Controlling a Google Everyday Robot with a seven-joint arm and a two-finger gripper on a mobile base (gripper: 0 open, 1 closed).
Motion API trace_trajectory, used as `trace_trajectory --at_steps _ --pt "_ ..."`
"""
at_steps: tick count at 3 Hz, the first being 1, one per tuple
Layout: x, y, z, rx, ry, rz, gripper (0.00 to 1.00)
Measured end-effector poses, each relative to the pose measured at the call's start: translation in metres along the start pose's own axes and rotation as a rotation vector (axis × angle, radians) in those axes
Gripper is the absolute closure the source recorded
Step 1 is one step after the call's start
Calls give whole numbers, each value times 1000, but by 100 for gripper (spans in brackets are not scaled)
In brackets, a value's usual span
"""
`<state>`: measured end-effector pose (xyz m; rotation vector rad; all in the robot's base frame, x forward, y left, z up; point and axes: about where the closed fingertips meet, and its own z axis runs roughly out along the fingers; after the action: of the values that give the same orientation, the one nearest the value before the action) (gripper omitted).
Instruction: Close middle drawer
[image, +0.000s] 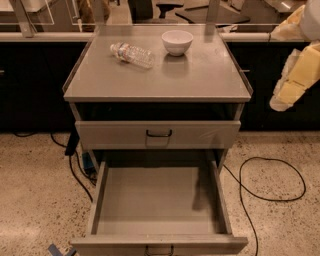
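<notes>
The middle drawer is a grey metal tray pulled far out of the cabinet toward me, and it is empty. Its low front panel lies at the bottom edge of the view, with the small dark bar handle partly cut off. My gripper, cream and yellow, hangs in the air at the right edge. It is higher than the cabinet top, to the right of the cabinet and well above the open drawer. It touches nothing.
The drawer above sits nearly shut, with a dark handle. On the cabinet top lie a clear plastic bottle on its side and a white bowl. A black cable loops on the speckled floor to the right.
</notes>
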<state>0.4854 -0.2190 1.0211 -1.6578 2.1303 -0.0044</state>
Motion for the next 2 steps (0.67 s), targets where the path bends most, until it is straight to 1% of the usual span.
trace_trajectory --at_steps 1,2 --pt "0 0 0 0 0 0 30" --pt "0 0 0 0 0 0 53"
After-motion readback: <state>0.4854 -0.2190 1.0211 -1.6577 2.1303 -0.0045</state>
